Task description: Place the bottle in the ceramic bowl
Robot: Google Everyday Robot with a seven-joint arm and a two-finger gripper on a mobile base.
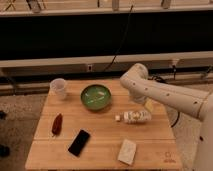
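The bottle (pixel 135 117) lies on its side on the wooden table (pixel 100 150), right of centre, with its white cap pointing left. The green ceramic bowl (pixel 96 96) stands empty at the back middle of the table, left of the bottle. My white arm reaches in from the right and bends down behind the bottle. The gripper (pixel 137 101) hangs just above and behind the bottle, close to it, mostly hidden by the wrist. It holds nothing that I can see.
A translucent white cup (pixel 59 88) stands at the back left corner. A red-brown object (pixel 57 124) and a black phone (pixel 79 142) lie front left. A flat white packet (pixel 126 151) lies at the front, below the bottle.
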